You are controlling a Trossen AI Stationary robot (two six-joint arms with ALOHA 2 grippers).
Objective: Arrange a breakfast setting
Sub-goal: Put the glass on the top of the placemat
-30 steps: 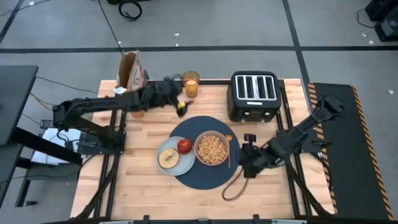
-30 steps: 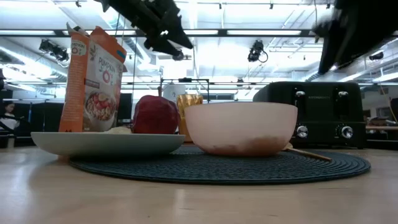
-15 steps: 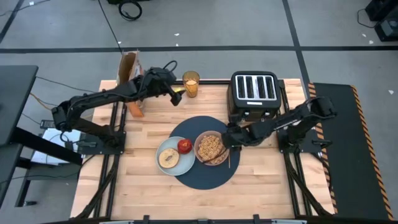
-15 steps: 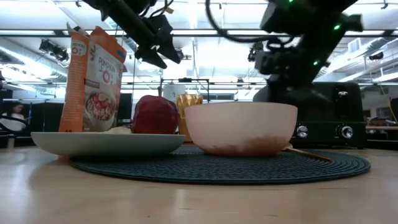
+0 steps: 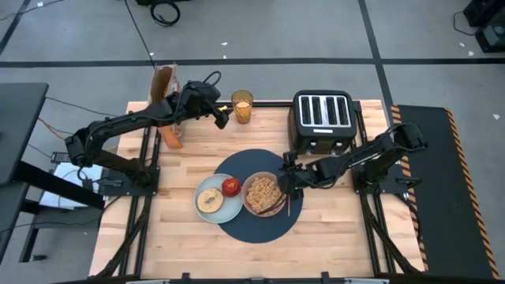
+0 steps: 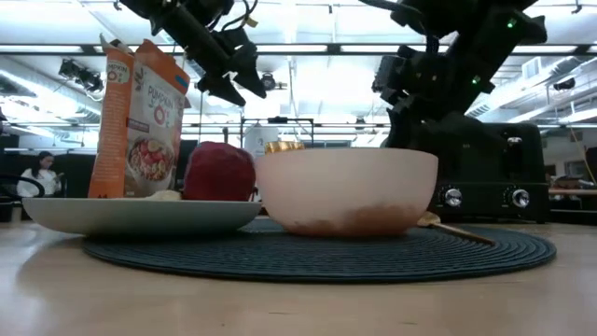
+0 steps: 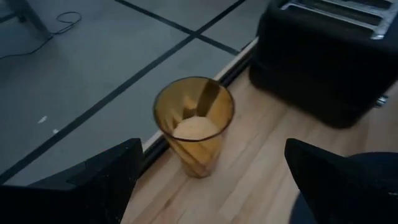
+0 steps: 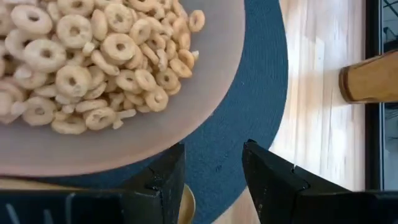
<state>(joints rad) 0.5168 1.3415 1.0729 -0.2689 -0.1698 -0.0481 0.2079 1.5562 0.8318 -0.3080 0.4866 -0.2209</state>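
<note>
A dark-blue mat (image 5: 268, 225) lies mid-table. On it stands a pinkish bowl (image 5: 262, 195) of cereal rings, with a gold spoon (image 5: 289, 207) at its right. A pale plate (image 5: 229, 211) resting partly on the mat's left carries a red apple (image 5: 230, 187) and half a bagel (image 5: 209, 199). My right gripper (image 5: 282, 181) hangs open at the bowl's right rim, over the mat and the spoon's end (image 8: 186, 204). My left gripper (image 5: 222, 120) is open, raised, just left of the amber glass (image 7: 194, 124), which stands at the table's far edge. My right gripper comes slanting down from the table's right at the bowl's right rim (image 8: 186, 134). One fingertip (image 8: 171, 163) stands close against the rim's outer side; whether it touches, I cannot tell. Between the fingers the mat and a bit of the spoon show.
A black four-slot toaster (image 5: 322, 120) stands at the far right, just behind my right arm. A brown-and-orange cereal box (image 5: 166, 91) stands at the far left corner, beside my left arm. Bare wood lies along the near edge.
My right gripper has swung from the near right toward the table's left and down to the bowl's right rim, rolling its wrist. The bowl and the plate with apple and half bagel have slid a little toward the left. My left gripper has moved toward the far edge, beside the glass.
</note>
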